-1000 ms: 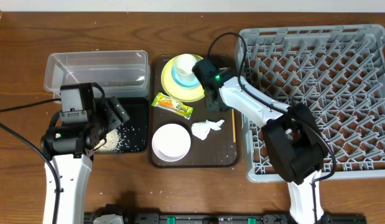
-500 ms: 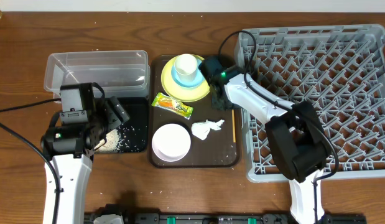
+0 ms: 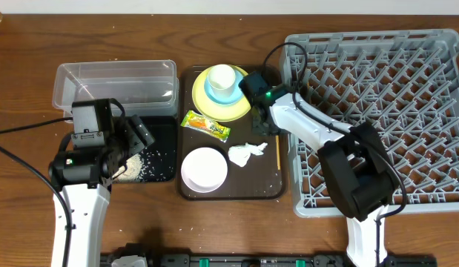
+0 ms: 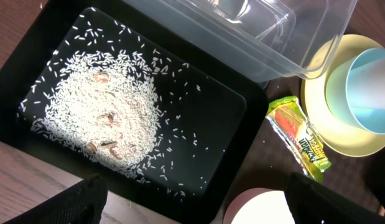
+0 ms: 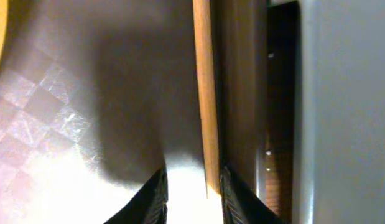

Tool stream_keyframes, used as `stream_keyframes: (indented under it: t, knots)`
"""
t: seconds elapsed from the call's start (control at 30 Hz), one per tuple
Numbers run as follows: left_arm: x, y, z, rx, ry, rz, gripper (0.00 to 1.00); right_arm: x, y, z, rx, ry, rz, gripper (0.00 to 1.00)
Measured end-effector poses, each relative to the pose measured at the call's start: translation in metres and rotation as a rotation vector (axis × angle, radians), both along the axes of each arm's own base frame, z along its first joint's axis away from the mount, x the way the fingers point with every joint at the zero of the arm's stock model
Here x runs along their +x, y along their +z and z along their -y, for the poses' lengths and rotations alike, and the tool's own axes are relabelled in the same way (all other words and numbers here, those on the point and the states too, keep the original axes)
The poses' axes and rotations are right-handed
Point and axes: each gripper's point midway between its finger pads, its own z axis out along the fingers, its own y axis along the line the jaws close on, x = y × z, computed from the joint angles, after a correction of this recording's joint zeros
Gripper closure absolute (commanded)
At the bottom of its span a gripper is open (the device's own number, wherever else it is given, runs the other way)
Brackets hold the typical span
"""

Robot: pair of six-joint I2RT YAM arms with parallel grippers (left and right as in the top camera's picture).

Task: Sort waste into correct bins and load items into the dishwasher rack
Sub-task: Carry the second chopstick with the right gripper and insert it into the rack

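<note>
The dishwasher rack (image 3: pixel 377 111) fills the right of the surface, with the brown serving tray (image 3: pixel 236 187) just left of it. Over the black tray (image 4: pixel 211 124) at the left, the left pincer (image 4: pixel 197 180) hangs released and empty. The right pincer (image 5: pixel 191 180) straddles the chopstick (image 5: pixel 204 93) along the serving tray's right edge, narrowed but not clenched. The next move is likely to clamp, lift and carry it right into the rack.

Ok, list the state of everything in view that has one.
left gripper: open, empty
right gripper: open, straddling a chopstick
black tray: holds rice
clear tub: looks empty
dishwasher rack: empty
white cup: upright in blue bowl, on yellow plate
tissue: crumpled
snack wrapper: lying flat
white bowl: upright, empty
</note>
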Motion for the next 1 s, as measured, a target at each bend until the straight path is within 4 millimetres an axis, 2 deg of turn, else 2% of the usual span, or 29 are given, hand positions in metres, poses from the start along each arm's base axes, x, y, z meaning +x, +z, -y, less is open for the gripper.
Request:
stream_keyframes:
  t: [0.37, 0.57, 0.73, 1.0]
  knots:
    - [0.0, 0.0, 0.0, 0.0, 0.0, 0.0, 0.07, -0.002, 0.0, -0.021, 0.044, 0.073, 0.006, 0.81]
    - [0.0, 0.0, 0.0, 0.0, 0.0, 0.0, 0.07, -0.004, -0.001, -0.023, 0.04, 0.119, -0.005, 0.87]
    - [0.0, 0.0, 0.0, 0.0, 0.0, 0.0, 0.07, -0.005, -0.001, -0.022, 0.03, 0.15, -0.013, 0.98]
    - [0.0, 0.0, 0.0, 0.0, 0.0, 0.0, 0.07, -0.006, 0.001, -0.021, 0.009, 0.232, -0.024, 0.99]
